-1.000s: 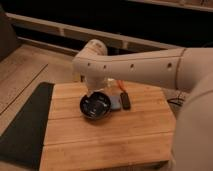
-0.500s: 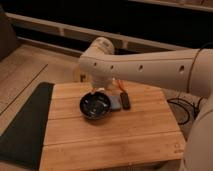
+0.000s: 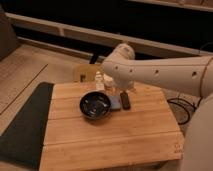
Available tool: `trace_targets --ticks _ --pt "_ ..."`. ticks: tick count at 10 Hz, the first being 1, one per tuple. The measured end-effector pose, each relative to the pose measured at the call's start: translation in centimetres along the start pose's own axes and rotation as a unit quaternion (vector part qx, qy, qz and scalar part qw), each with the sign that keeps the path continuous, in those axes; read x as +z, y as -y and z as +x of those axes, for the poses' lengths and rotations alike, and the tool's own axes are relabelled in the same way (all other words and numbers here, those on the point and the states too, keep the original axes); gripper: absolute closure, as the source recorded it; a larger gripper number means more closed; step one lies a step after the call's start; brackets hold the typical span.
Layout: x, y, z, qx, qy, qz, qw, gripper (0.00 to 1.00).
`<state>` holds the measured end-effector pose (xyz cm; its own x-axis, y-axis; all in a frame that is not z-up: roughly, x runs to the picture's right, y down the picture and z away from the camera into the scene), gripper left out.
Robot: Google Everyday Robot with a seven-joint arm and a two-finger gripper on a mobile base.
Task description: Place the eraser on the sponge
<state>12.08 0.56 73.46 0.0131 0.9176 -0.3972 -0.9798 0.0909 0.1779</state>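
The eraser (image 3: 125, 101) is a small black block lying on the wooden table (image 3: 110, 135), just right of the pale-blue sponge (image 3: 116, 103). It touches or slightly overlaps the sponge's right edge. The sponge lies flat against the right side of a round black bowl (image 3: 95, 105). My gripper (image 3: 122, 90) hangs well above and behind the eraser, at the end of the white arm (image 3: 160, 72) that reaches in from the right. The arm's wrist hides most of the gripper.
A small white bottle-like object (image 3: 98, 80) stands at the table's back edge, behind the bowl. A dark mat (image 3: 22, 125) lies on the floor to the left. Cables (image 3: 181, 110) trail on the floor to the right.
The arm's elbow has swung to the right and a little away from the bowl. The eraser, sponge and bowl lie where they were.
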Motion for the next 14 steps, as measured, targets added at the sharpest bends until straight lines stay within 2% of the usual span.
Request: trace_targets --ticks 1,2,3,5,7,8,10,12,14 --pt "0.1 0.6 -1.1 -0.001 0.019 -0.007 0.9998 0.35" --pt "0.2 2.0 -3.0 -0.006 0.055 -0.026 0.9981 0.35" --pt "0.2 2.6 -3.8 -0.013 0.070 -0.039 0.9967 0.35" --pt "0.2 3.6 -4.7 -0.021 0.090 -0.054 0.9942 0.35" --pt "0.2 3.1 -4.7 -0.024 0.090 -0.058 0.9940 0.35" --pt "0.2 3.1 -4.7 -0.022 0.089 -0.059 0.9940 0.35" --pt "3.0 3.6 -4.5 0.007 0.066 -0.072 0.9952 0.35" --pt "8.3 3.7 -4.1 0.033 0.020 -0.098 0.9945 0.35" --pt "11.7 3.9 -4.0 0.034 -0.011 -0.107 0.9936 0.35"
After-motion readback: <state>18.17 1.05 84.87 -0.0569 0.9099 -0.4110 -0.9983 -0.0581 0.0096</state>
